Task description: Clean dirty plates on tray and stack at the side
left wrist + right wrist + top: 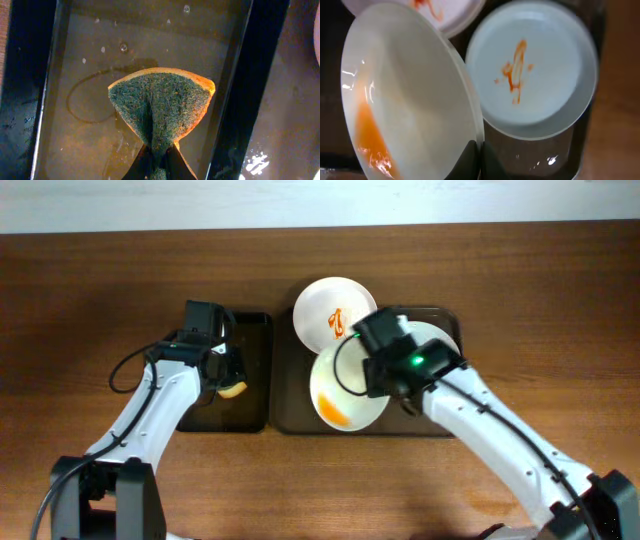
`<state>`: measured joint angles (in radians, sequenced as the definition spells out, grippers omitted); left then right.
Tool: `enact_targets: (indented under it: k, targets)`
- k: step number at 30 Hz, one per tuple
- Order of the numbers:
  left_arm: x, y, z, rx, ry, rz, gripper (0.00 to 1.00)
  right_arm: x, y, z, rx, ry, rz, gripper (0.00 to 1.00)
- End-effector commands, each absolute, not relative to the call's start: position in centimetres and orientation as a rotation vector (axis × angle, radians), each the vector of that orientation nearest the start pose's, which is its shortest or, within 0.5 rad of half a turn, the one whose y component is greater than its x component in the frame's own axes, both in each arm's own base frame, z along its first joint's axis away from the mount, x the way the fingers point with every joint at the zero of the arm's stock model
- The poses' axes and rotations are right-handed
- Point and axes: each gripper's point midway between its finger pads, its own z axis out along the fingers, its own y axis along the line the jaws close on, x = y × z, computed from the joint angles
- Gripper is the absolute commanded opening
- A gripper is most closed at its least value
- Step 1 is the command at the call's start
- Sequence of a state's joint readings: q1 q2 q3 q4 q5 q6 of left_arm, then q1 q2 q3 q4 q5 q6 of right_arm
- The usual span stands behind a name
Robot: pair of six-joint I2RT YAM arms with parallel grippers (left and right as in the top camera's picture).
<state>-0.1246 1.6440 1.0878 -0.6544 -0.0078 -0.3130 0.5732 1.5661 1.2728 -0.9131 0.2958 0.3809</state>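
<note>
Plate [410, 100] nearest the right gripper [479, 150] is pinched by its rim, jaws pressed onto the edge. It's tipped up over the front-left part of the brown tray [295, 418], with a wide orange smear on its low side. So I'd say we're moving the first one, and nothing looks stacked at the side yet.

The left gripper [159, 167] is clamped on a folded sponge [160, 105], green scrubby face showing, and it hangs over the wet black tray [230, 115] just beside the brown one. Next move, I reckon: set the held plate down. The sponge can wait over the black tray, and the plate has to come down without slipping from that thin edge grip.

Further out, a mint plate [535, 75] with an orange squiggle lies flat on the tray, under the right arm in the overhead view. The back plate [335, 310], also squiggled, pokes past the tray's rear rim, close to the held one, so a wide sweep could bump it.
</note>
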Motion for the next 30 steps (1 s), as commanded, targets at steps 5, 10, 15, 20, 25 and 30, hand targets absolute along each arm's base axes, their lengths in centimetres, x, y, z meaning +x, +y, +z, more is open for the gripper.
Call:
enact_targets:
  k: [5, 10, 15, 20, 25, 30]
  targets:
    - [36.0, -4.4, 5.2, -0.254, 2.818, -0.101, 0.0, 33.3, 16.3, 21.8, -0.245, 2.201, -0.582, 0.04]
    - [36.0, -4.4, 5.2, -0.254, 2.818, -0.101, 0.0, 32.8, 17.5, 24.3, -0.233, 2.045, -0.66, 0.04]
    - [36.0, -4.4, 5.2, -0.254, 2.817, -0.101, 0.0, 32.8, 17.3, 24.5, -0.226, 2.033, -0.675, 0.04]
    - [36.0, -4.4, 5.2, -0.254, 2.817, -0.101, 0.0, 32.9, 16.8, 25.2, -0.213, 1.997, -0.719, 0.04]
    - [36.0, -4.4, 5.2, -0.254, 2.817, -0.101, 0.0, 34.1, 19.2, 26.6, -0.545, 1.922, -0.834, 0.04]
    - [36.0, -4.4, 5.2, -0.254, 2.817, -0.101, 0.0, 33.5, 20.7, 27.5, -0.606, 1.858, -0.87, 0.04]
